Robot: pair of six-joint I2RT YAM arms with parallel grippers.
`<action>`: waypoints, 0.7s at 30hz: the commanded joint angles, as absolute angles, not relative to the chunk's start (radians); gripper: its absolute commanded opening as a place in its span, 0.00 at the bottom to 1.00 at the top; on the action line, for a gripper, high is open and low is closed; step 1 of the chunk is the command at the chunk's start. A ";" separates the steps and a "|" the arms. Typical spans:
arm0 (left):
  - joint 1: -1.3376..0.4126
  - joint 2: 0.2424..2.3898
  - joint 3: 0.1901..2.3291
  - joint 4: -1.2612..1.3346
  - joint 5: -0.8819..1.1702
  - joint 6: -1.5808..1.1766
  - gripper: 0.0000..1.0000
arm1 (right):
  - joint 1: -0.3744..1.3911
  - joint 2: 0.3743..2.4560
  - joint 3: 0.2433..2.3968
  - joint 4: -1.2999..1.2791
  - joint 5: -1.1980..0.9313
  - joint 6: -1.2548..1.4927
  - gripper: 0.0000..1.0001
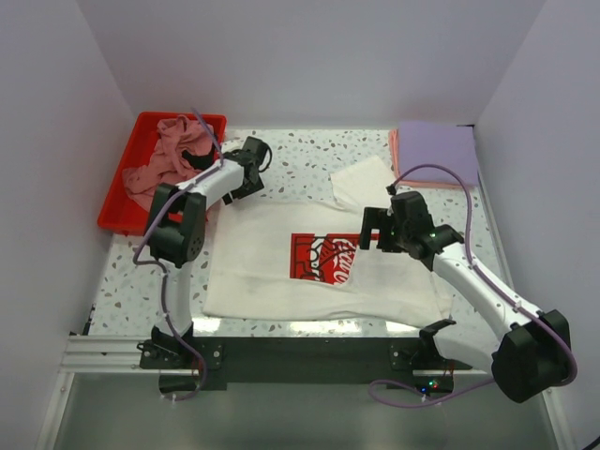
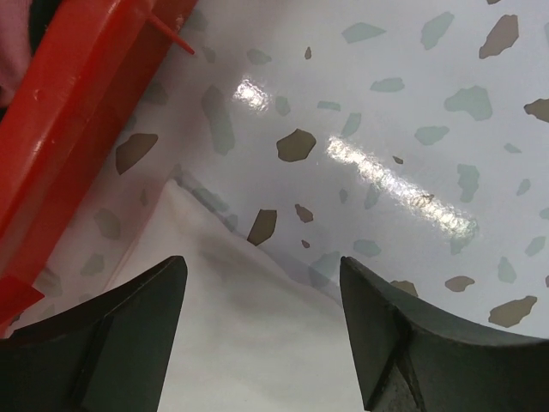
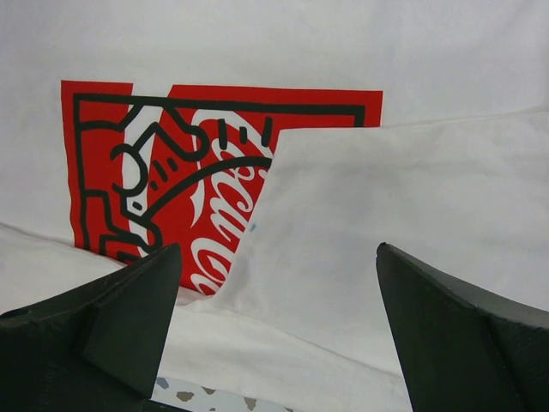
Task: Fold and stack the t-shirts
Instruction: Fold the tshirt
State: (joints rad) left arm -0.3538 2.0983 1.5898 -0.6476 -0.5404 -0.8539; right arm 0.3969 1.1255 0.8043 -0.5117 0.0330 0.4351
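While the white t-shirt is spread on the counter, one flap laid over its red print, the left fingers and right fingers are held wide and empty above it.

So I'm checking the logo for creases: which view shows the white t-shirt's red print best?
Right wrist: the red print is large and sharp, a folded flap of the white t-shirt covering its right side. Top external shows it small, next to the right hand. Left wrist shows only a white cloth edge, no print.
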 commanded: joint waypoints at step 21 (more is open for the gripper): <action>-0.305 2.233 1.730 -0.790 -0.630 -0.930 0.53 | 0.393 1.161 0.793 -0.469 0.029 0.410 0.99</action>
